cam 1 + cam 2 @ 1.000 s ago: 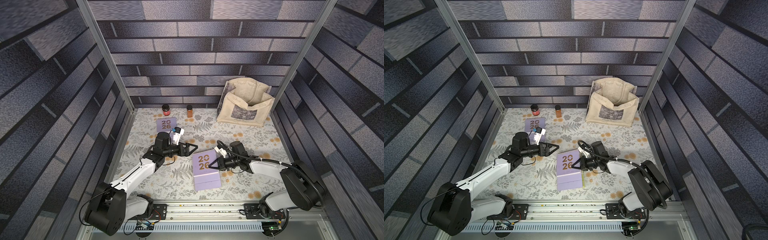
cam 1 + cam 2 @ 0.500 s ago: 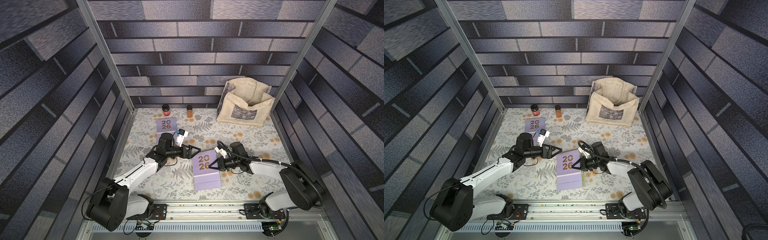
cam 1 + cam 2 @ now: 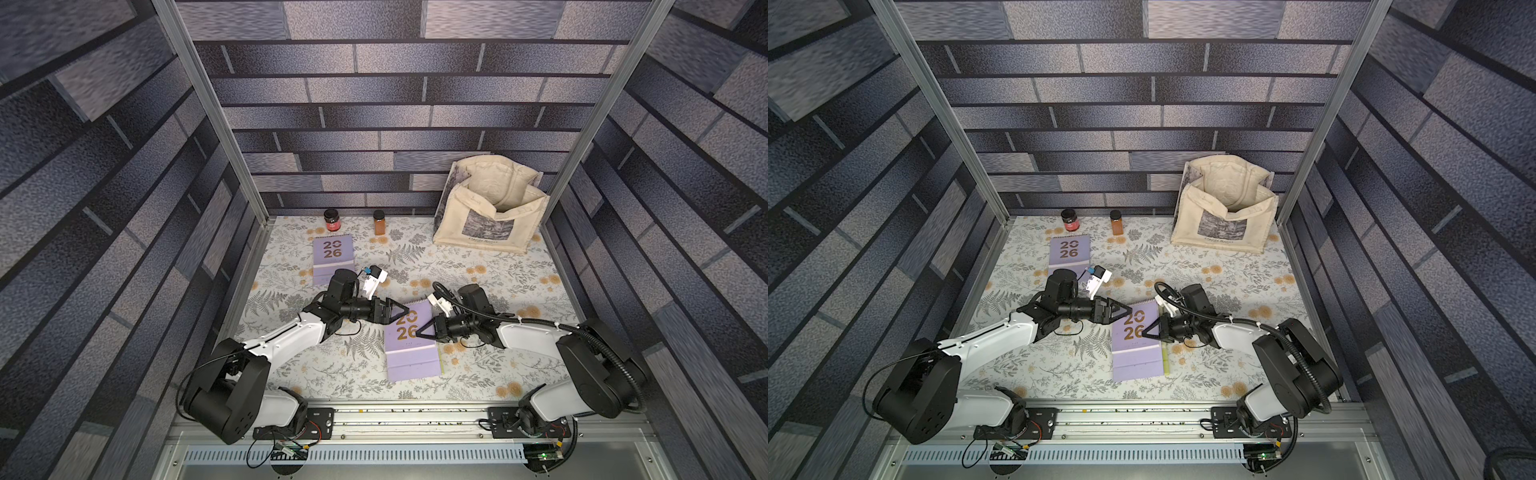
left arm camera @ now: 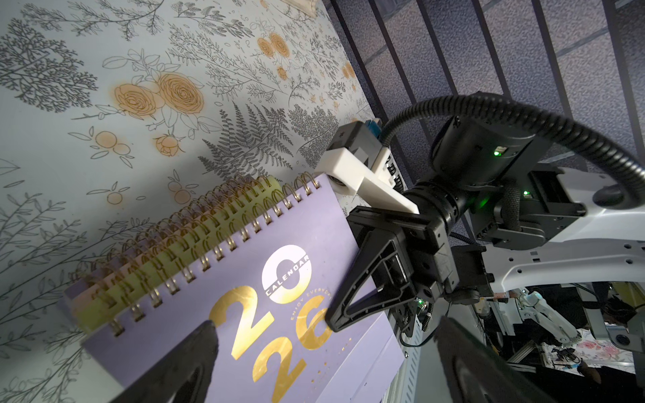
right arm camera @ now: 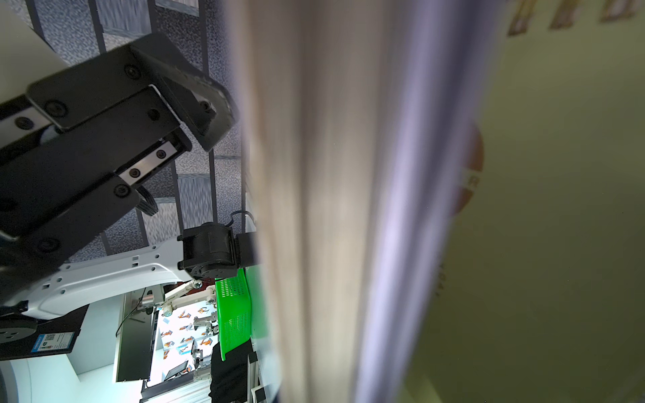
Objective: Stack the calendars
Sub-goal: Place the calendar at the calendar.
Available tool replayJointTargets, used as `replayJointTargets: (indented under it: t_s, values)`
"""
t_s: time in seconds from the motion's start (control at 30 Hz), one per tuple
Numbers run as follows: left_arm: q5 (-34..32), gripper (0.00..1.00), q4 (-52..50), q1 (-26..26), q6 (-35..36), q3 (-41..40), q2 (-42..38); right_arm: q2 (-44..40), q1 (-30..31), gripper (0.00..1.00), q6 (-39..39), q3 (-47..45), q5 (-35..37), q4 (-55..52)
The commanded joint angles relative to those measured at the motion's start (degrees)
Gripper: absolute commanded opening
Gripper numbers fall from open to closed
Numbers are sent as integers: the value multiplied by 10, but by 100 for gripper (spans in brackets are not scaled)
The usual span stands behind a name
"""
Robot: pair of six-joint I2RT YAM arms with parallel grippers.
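Booth, printed brick walls (image 3: 374, 104), floral tabletop (image 3: 498, 365).
Grey-violet bricks on back and both sides, aluminium corner posts (image 3: 210, 112), ferns and orange flowers on white ground, metal rail (image 3: 415, 419) along front edge.

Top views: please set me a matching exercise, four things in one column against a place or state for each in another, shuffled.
Things:
1. cream tote bag
2. lone lavender calendar
3. left gripper
4. right gripper

Places or states:
A. shut, tip over the cover of the calendar stack
B. open, at the stack's spiral end
C. standing open at the back right
D. lying flat, alone, at the back left

Pairs: 1-C, 2-D, 3-B, 4-A
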Motion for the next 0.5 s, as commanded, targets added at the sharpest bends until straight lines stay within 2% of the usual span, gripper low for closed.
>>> replayJointTargets:
  t_s: [0.0, 0.3, 0.47]
  values:
    - [11, 100, 11, -3, 5, 0, 2, 4, -7, 0, -8, -23, 47, -28]
    - [7, 100, 1, -2, 9, 14, -9, -53, -20, 0, 0, -9, 9, -34]
    - [7, 100, 0, -2, 9, 14, -15, -55, -21, 0, 2, -3, 3, -42]
